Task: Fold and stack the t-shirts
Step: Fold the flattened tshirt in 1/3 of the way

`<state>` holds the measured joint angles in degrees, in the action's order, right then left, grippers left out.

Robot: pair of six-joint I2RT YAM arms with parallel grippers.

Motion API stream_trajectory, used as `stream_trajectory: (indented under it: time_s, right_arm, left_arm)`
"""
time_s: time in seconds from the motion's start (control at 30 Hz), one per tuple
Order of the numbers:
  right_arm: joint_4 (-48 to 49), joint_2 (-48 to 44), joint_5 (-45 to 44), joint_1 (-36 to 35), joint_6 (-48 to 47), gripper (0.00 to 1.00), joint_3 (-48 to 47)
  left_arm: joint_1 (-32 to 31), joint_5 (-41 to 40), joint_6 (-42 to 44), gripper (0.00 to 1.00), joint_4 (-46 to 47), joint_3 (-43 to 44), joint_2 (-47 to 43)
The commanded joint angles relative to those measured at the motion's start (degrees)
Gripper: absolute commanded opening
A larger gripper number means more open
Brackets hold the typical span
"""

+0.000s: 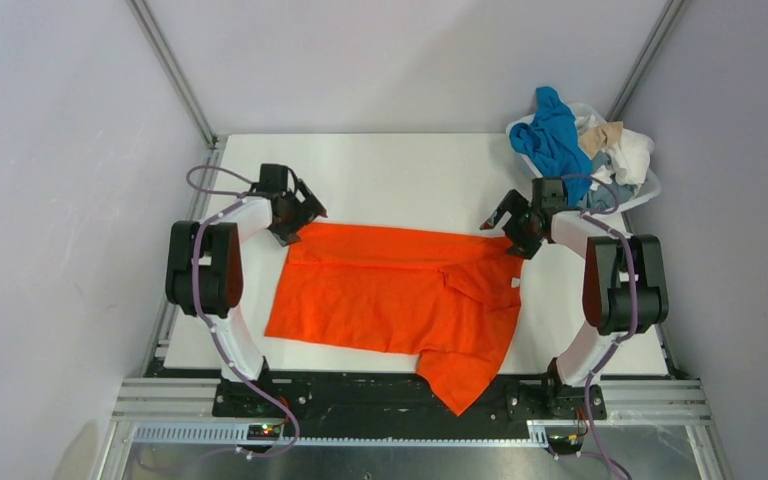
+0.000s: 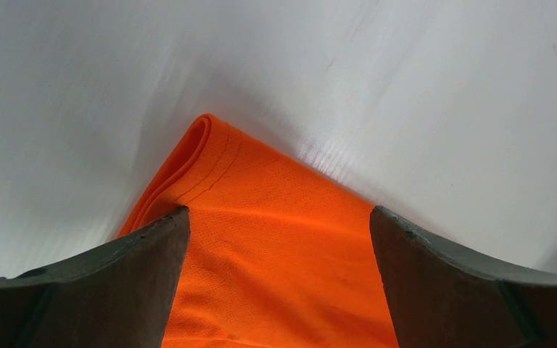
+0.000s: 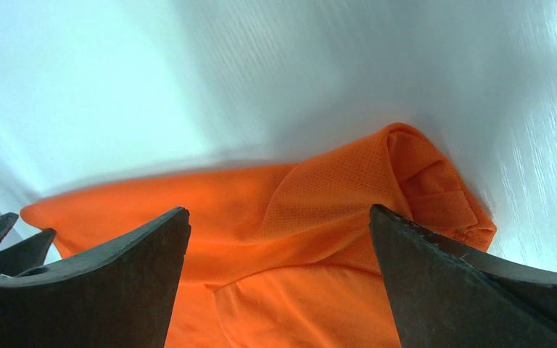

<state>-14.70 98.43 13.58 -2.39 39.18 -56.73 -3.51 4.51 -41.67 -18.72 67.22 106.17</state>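
Note:
A bright orange t-shirt (image 1: 390, 295) lies spread on the white table, its far edge folded over, one sleeve hanging past the near edge. My left gripper (image 1: 305, 222) is open over the shirt's far left corner; in the left wrist view the folded corner (image 2: 261, 217) lies between the spread fingers (image 2: 138, 283). My right gripper (image 1: 505, 222) is open over the far right corner; the right wrist view shows bunched orange cloth (image 3: 333, 210) between its fingers (image 3: 450, 283). Neither holds cloth. Blue (image 1: 552, 140), beige (image 1: 600, 135) and white (image 1: 632, 152) shirts are piled at the back right.
The piled shirts sit in a white plastic basket (image 1: 650, 190) at the table's far right corner, just behind the right arm. Bare white table (image 1: 410, 175) lies beyond the orange shirt. Grey walls and metal frame posts close in the sides.

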Motion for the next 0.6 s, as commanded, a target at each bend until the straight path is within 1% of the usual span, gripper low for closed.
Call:
stream_trajectory:
  time_s: [0.0,0.13,0.27,0.37,0.43,0.47,0.5,0.57]
  right_arm:
    - [1.0,6.1,-1.8,0.2,-3.4,0.99,-4.4]
    - [0.4,11.2,-1.7,-0.6,-4.0,1.00,-12.5]
    - [-0.6,14.5,-4.3,-1.0,-4.9,0.99,-19.8]
    - [-3.3,14.6,-5.9,-2.3,-9.0,0.99,-26.1]
    - [-8.2,13.2,-9.9,-4.0,-12.2,0.99,-30.8]
    - [-11.6,11.3,-13.4,-5.2,-13.0,1.00,-33.4]
    - [-13.0,10.0,-16.7,-5.8,-14.3,0.99,-34.0]
    - [-15.1,1.0,-23.1,-8.1,-15.2,0.99,-32.8]
  left_arm:
    - [0.5,-4.1,-3.8,1.00,-0.1,1.2,0.6]
    - [0.6,-3.8,-4.5,1.00,-0.2,5.6,3.9]
    - [1.7,-4.3,-5.3,1.00,-0.2,9.9,7.0]
    - [2.5,-4.1,-4.4,1.00,-0.3,12.7,7.4]
    - [2.5,-2.9,-2.5,1.00,-0.4,15.0,5.5]
    - [2.5,-2.1,-1.7,1.00,-1.0,16.0,4.5]
    - [2.5,-2.1,-0.1,1.00,-1.4,16.2,1.6]
    - [2.4,-3.1,1.9,1.00,-2.4,14.7,-4.4]
